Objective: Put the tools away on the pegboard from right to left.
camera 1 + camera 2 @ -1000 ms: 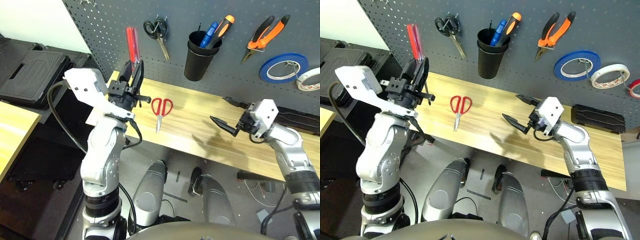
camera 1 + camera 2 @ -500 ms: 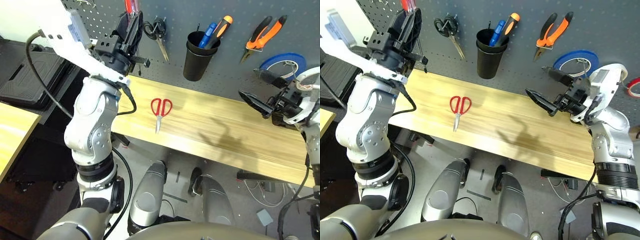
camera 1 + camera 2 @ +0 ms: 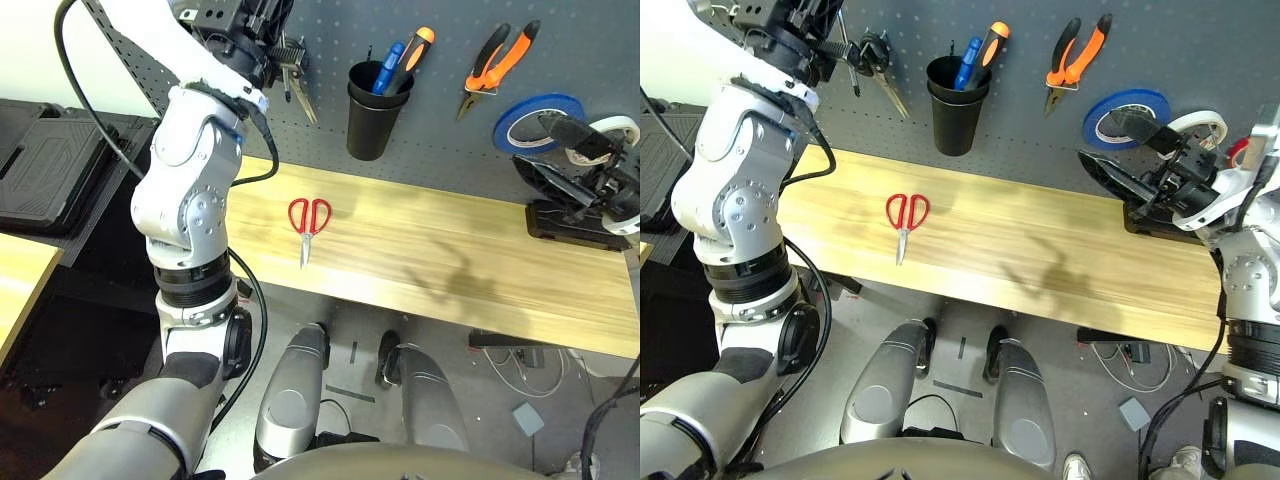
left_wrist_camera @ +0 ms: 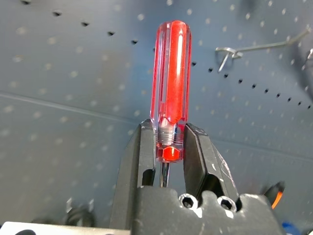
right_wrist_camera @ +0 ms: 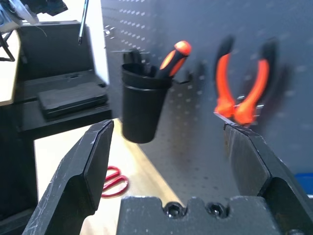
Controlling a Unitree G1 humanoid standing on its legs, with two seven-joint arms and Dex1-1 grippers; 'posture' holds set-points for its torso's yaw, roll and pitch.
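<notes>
Head views: left hand (image 3: pixel 262 15) was raised at the pegboard (image 3: pixel 430 120) top left, beside black scissors (image 3: pixel 880 60). Red scissors (image 3: pixel 309 222) lay flat on the bench (image 3: pixel 450 250). Pliers (image 3: pixel 497 66) hung on the board right of a black cup (image 3: pixel 374 112); blue tape (image 3: pixel 535 118) hung further right. Right hand (image 3: pixel 1140 155) was spread wide, empty, near the tapes.

Left wrist view: hand clamped on the red screwdriver (image 4: pixel 168 93), handle pointing up.

Right wrist view: fingers (image 5: pixel 93 161) were wide apart, holding nothing, facing cup and pliers.

A light wooden surface (image 3: pixel 420 250) carries 1 pair of red-handled scissors (image 3: pixel 308 224) near its left end and a black case (image 3: pixel 570 222) at its right end.
</notes>
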